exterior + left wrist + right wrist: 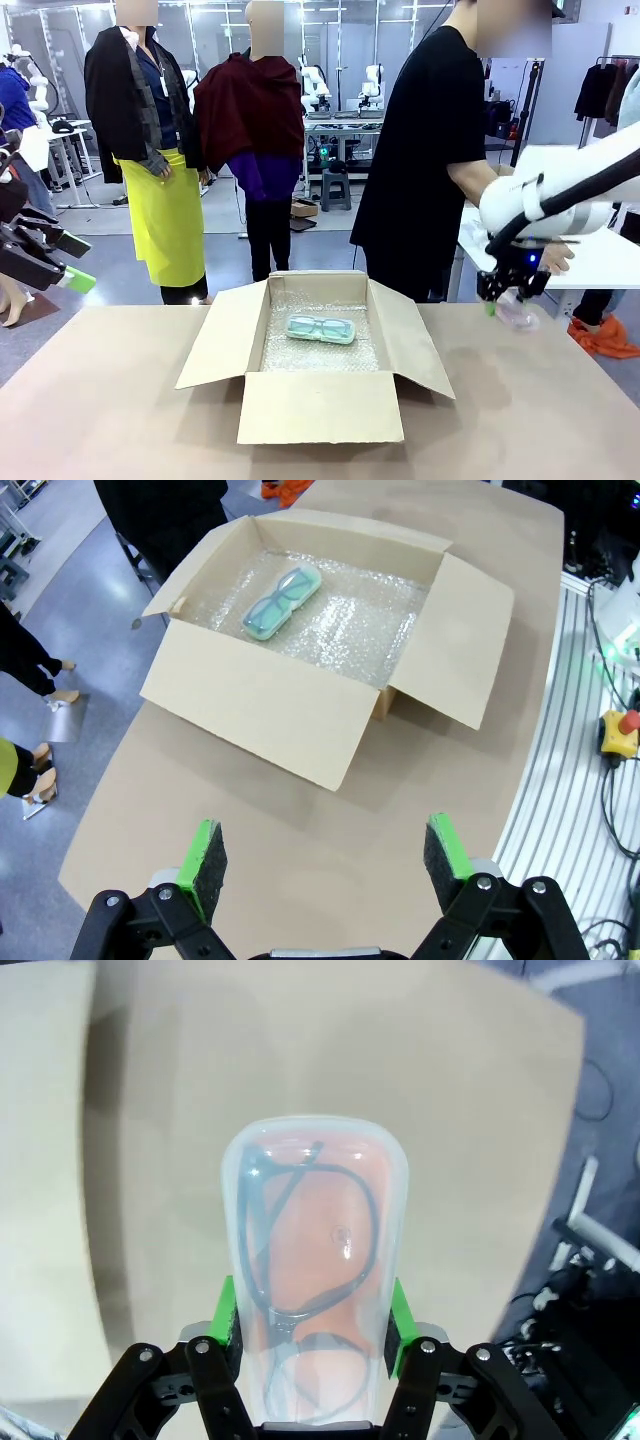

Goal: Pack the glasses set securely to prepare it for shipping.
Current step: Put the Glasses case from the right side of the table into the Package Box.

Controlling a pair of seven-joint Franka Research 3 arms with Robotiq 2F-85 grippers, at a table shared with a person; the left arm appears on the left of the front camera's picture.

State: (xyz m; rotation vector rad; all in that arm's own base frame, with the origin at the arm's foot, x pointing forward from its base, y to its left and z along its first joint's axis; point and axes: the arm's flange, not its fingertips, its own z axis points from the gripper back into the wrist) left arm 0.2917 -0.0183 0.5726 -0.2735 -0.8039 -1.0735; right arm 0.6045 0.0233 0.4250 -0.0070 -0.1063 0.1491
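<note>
Brown paper-like covering spreads smooth and matte over the tabletop [120, 400], and at its far right edge hangs the pinkish-red case [315, 1250], a clear, glossy oblong shell with rounded ends and dark-rimmed spectacles showing through it. The right jaws are clamped on its long sides, a green pad [228, 1312] pressed flat against each flank. The case is clear of the tabletop. The white right arm [560, 200] slopes down from the right, wrist bent so the black fingers point at the surface. Well apart from it, the mint-green case [321, 329] lies flat on crinkly bubble wrap [370, 620] lining the open cardboard box [320, 408], whose four flaps are splayed outward at mid-table. Off the tabletop's left edge the left jaws stand wide and hold nothing, their ribbed green pads [205, 855] far apart, raised and tilted towards the box. A person in a black top [420, 150] stands at the far side.
</note>
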